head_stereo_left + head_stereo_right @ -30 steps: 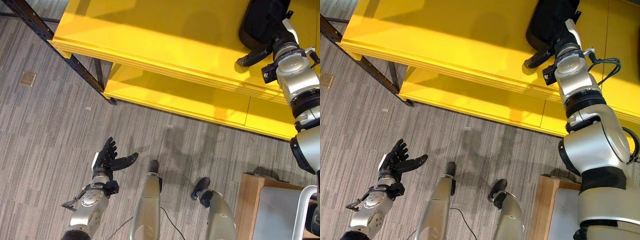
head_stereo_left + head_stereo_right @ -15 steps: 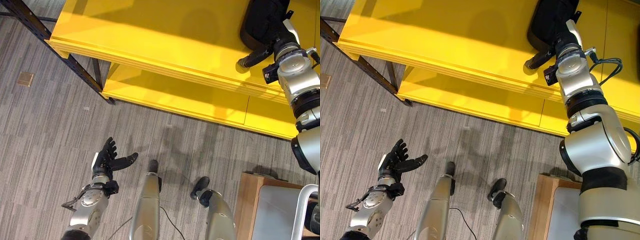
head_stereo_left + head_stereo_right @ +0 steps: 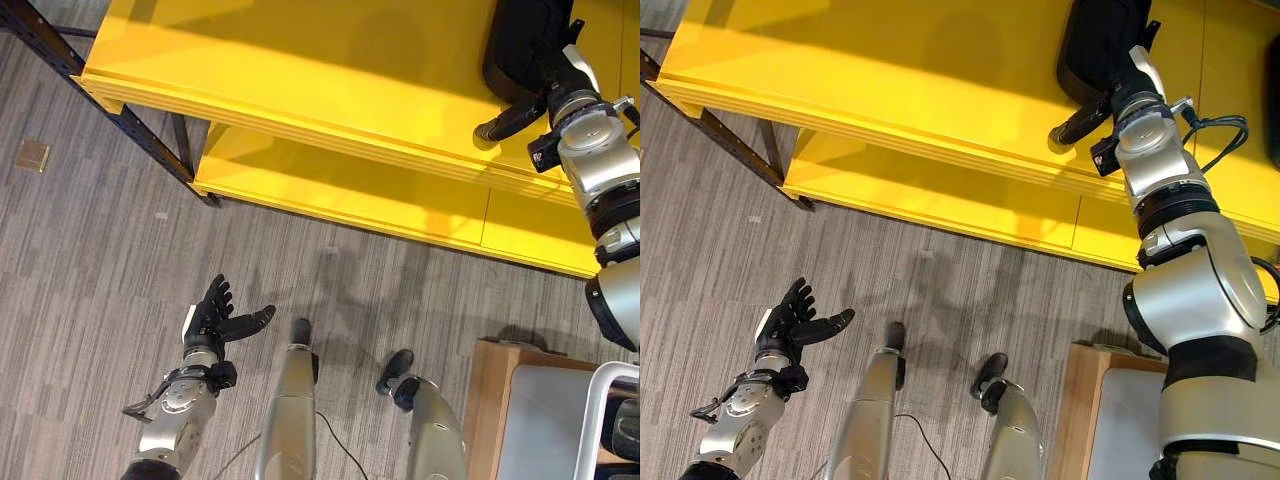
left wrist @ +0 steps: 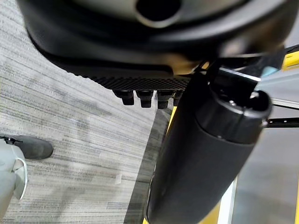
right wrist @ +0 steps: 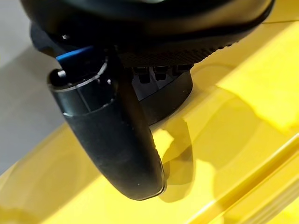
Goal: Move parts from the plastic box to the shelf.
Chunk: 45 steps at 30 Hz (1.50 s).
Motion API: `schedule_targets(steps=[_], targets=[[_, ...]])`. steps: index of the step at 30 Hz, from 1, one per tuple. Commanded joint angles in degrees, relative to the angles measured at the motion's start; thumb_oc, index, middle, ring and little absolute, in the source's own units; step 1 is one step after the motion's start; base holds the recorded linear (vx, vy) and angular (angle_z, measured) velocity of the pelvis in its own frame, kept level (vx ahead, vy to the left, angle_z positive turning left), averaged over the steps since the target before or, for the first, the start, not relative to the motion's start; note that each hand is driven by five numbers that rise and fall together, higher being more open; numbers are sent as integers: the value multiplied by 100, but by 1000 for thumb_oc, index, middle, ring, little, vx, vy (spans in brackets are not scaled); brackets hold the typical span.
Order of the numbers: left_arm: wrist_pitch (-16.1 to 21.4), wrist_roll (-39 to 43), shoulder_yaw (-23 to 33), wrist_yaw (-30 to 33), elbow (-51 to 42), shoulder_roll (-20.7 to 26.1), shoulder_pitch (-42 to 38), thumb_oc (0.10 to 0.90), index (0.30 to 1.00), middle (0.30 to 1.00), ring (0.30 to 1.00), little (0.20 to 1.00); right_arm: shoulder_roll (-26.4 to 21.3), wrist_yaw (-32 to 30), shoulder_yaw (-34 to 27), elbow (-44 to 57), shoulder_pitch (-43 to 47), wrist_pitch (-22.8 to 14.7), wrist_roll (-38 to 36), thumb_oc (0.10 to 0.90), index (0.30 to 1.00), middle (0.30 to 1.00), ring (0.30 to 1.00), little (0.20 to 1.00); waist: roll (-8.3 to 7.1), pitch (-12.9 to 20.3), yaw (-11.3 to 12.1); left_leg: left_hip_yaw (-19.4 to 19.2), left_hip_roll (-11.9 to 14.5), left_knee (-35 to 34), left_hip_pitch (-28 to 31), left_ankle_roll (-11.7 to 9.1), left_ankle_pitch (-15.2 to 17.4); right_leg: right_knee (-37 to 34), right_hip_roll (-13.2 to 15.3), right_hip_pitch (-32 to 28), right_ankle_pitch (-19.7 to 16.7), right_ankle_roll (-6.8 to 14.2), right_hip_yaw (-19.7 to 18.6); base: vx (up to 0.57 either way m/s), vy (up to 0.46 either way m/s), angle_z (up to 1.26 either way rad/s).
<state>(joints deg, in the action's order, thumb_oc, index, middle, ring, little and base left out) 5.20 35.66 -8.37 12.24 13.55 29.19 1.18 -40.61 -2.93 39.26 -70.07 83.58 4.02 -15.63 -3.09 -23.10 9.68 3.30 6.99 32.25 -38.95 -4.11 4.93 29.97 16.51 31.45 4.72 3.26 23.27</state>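
Black part moved slightly right; right hand on black part, fingers hidden; left hand spread.

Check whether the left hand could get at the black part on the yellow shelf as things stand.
Probably not. The left hand hangs open low over the carpet at the robot's left, far from the black part, which lies on the yellow shelf at the far right under the right hand.

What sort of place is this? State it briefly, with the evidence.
Probably a workshop or storeroom: a yellow shelf on a dark perforated steel frame, grey carpet floor, and the right hand resting on a black part.
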Motion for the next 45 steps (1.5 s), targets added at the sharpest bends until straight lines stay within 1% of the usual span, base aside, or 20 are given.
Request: schedule_targets(steps=[1,15,19,23,30,37,42,45], targets=[[485,-31,423,-68,-306,282,82,900,1000,1000,1000,1000,-791,-121,185,343,305,-290,323,900,1000,1000,1000,1000,-32,33,52,57,4,310,-88,-34,443,200,-171,-865,799,436,-245,0,0,0],[485,-60,478,-77,-312,286,113,900,1000,1000,1000,1000,-930,-103,268,476,325,-311,428,900,1000,1000,1000,1000,-36,48,15,56,25,297,-94,-38,445,209,-183,-834,801,434,-260,0,0,0],[490,-48,499,-90,-289,299,130,900,1000,1000,1000,1000,-994,-63,452,527,473,-286,563,900,1000,1000,1000,1000,-41,66,2,49,34,281,-90,-45,435,206,-188,-838,794,446,-256,0,0,0],[494,-40,514,-96,-291,309,135,900,1000,1000,1000,1000,-1037,-82,502,509,581,-296,560,900,1000,1000,1000,1000,-45,79,0,52,31,276,-91,-46,434,220,-181,-834,796,450,-260,0,0,0],[517,-41,557,-97,-267,343,122,900,1000,1000,1000,1000,-1130,-116,571,914,759,-366,464,900,1000,1000,1000,1000,-80,110,-28,48,35,300,-98,-42,449,243,-192,-815,799,440,-279,0,0,0],[509,-48,580,-125,-218,424,99,900,1000,1000,1000,1000,-1207,-89,852,1249,1002,-369,487,900,1000,1000,1000,1000,-136,147,-53,45,44,309,-71,-45,461,257,-202,-837,803,430,-296,0,0,0],[506,-60,608,-140,-221,452,98,900,1000,1000,1000,1000,-1307,-125,820,1708,1011,-406,424,900,1000,1000,1000,1000,-161,195,-88,31,39,299,-36,-51,468,242,-206,-856,802,420,-307,0,0,0],[488,-115,657,-176,-231,498,121,900,1000,1000,1000,1000,-1476,-112,793,2232,953,-458,400,900,1000,1000,1000,1000,-189,227,-127,21,47,273,12,-56,457,224,-207,-883,793,413,-330,0,0,0]])
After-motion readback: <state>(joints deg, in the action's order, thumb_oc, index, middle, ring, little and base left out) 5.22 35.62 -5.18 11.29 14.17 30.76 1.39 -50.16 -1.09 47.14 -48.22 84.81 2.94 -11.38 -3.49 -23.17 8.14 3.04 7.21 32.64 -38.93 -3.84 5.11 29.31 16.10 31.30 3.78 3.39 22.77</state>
